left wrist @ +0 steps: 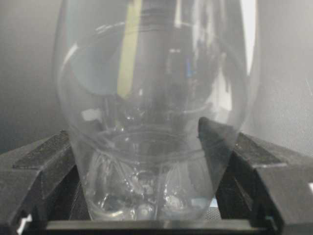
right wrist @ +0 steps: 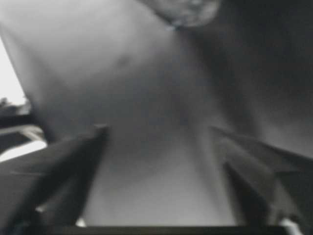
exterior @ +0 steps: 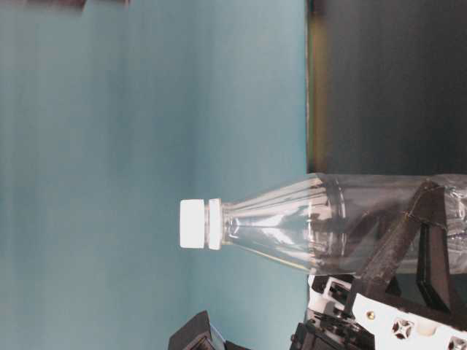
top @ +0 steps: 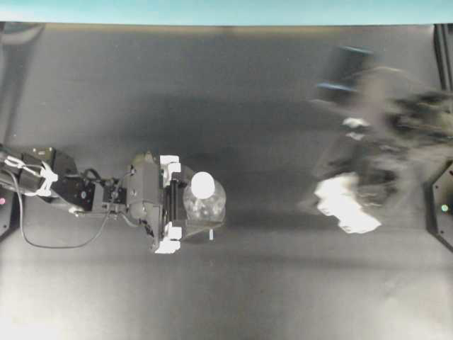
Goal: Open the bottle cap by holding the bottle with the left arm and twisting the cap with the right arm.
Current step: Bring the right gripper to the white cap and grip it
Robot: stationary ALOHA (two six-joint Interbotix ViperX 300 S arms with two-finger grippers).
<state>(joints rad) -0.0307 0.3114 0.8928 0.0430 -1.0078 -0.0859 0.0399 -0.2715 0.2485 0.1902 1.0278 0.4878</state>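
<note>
The clear bottle stands upright on the black table with its white cap on top. My left gripper is shut on the bottle's lower body, one finger on each side. In the left wrist view the bottle fills the gap between the black fingers. The table-level view shows the bottle, the cap and a finger against its body. My right gripper is motion-blurred far to the right, apart from the bottle. Its jaws stand open and empty.
The black table ends at a teal wall along the far edge. The left arm's loose black cable lies on the table at the left. A black fixture with a green light sits at the right edge.
</note>
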